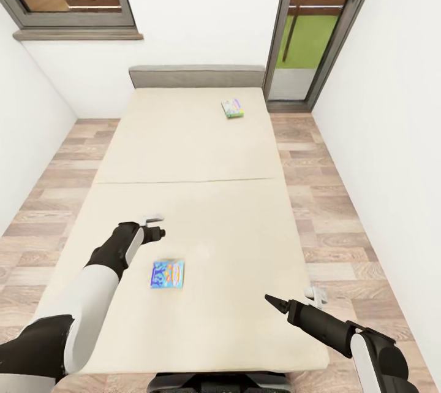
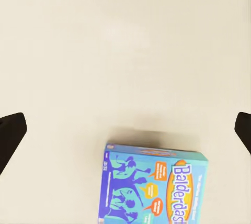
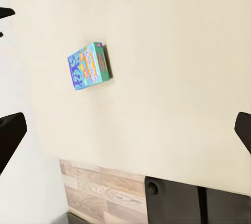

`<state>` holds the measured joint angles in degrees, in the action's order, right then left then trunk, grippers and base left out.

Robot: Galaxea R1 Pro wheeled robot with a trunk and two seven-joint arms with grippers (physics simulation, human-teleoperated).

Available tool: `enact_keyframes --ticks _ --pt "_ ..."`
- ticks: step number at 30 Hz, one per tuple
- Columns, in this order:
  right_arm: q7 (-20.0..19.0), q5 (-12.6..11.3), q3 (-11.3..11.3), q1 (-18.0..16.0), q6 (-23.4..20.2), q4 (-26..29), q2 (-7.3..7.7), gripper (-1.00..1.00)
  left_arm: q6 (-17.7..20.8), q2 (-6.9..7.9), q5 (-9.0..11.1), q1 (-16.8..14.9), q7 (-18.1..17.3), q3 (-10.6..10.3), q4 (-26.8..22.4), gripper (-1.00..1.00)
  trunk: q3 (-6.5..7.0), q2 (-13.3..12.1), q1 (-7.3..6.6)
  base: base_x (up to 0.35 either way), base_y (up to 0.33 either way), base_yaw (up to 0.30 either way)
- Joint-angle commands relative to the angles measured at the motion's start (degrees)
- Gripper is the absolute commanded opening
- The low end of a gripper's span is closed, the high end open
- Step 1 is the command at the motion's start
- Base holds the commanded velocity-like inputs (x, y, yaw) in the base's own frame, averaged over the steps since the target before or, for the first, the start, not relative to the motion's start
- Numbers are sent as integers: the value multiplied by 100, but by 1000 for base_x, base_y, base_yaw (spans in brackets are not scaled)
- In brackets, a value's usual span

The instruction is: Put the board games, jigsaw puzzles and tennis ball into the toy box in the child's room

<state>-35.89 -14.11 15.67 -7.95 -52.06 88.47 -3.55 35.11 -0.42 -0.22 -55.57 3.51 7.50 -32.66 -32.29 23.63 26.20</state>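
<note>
Beige bed (image 1: pixel 184 154), left end effector (image 1: pixel 153 226) spread, poised over blue board game (image 1: pixel 167 274).

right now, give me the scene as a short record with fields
surface: bed, beige sheet
near game: blue Balderdash box, flat on the sheet near the robot
far game: white-and-green box, near the headboard
left end effector: open, above the sheet beside the blue box
right end effector: open, holding nothing
floor: wood planks
</note>
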Motion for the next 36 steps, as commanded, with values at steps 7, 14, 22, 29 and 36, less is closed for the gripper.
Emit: enact_keyframes --ticks 7,14,22,29,36 --pt "-32 20 15 -4 -32 4 -3 100 26 14 3 -87 4 15 4 100 -74 9 3 0 0 0" --pt "-24 22 15 -4 -32 5 -3 100 23 8 3 -94 -2 13 9 100 -140 9 3 0 0 0" --pt "-24 17 15 -4 -32 9 3 100 6 7 18 -95 -54 6 10 100 -215 9 3 0 0 0" --pt "-23 16 15 -4 -32 6 3 100 5 7 -12 -95 -355 6 10 100 -281 9 3 0 0 0" --pt "-28 20 15 -4 -32 10 1 100 5 7 -8 -95 -407 6 8 100 -347 9 3 0 0 0"
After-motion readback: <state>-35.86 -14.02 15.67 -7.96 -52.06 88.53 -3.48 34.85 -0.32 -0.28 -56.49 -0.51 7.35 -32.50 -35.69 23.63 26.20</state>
